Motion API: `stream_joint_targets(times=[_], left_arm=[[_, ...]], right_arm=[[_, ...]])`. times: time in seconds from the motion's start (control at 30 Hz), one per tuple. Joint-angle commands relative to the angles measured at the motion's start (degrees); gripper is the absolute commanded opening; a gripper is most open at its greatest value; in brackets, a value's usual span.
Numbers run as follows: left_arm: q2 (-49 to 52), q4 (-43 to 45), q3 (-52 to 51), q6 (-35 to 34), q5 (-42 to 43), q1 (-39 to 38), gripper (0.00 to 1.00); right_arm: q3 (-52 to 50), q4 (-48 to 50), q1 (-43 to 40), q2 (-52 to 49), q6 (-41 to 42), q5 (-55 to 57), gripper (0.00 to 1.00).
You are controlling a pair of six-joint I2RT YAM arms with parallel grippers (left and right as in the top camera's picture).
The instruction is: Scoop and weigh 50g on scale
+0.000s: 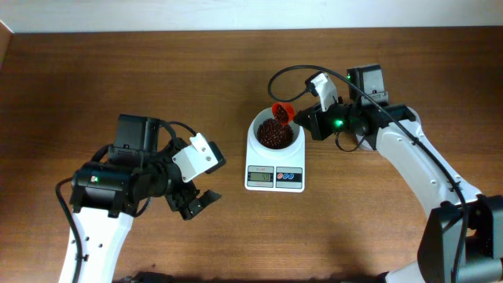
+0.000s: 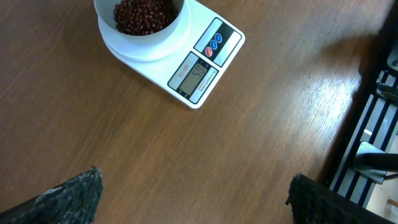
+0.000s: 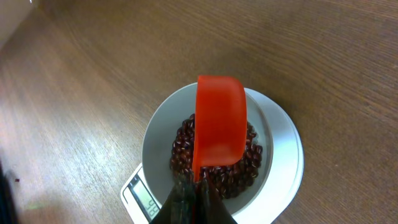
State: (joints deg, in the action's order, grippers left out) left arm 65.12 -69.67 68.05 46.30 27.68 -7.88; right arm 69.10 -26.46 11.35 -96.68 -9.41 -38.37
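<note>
- Right wrist view, nearest: the right gripper (image 3: 194, 208) has its dark fingers pressed together on the narrow handle of the scoop (image 3: 219, 121), a grip no other view shows.
- The scoop is smooth, glossy red plastic with a rounded far end. It hangs above the beans (image 3: 249, 165), small, dark red and shiny, heaped in the bowl (image 3: 160, 134).
- The bowl is round, matte white and thin-rimmed. It sits on the round white platform of the scale (image 3: 290, 155), and only a corner of the display peeks out here.
- Left wrist view, nearest: the left gripper (image 2: 193, 202) has its fingers (image 2: 68, 193), rough and speckled grey, spread wide apart and holding nothing above the bare table (image 2: 261, 130).
- This view shows the front panel of the scale clearly: a grey display, two blue buttons and one red. The digits are too small to read surely.
- A black slatted frame (image 2: 367, 130) lies past the table edge and is seen in no other view.
- From overhead, the scale stands mid-table between the arms. The left gripper is well apart from it, and the scoop is at the bowl's far right rim.
- The table is brown wood-grain, satin-smooth.
</note>
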Motion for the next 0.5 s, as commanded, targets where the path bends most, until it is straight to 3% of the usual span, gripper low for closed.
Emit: stream_joint_targets(times=[0.0,0.47], left_arm=[[-0.48,-0.09,1.09,0.96,1.03,0.28,0.99],[-0.48,-0.09,1.09,0.96,1.03,0.28,0.99]], right_arm=[[1.05,0.37,0.26,1.09,-0.70,0.07,0.04],[1.05,0.35,0.22,1.09,-0.68,-0.52,0.04]])
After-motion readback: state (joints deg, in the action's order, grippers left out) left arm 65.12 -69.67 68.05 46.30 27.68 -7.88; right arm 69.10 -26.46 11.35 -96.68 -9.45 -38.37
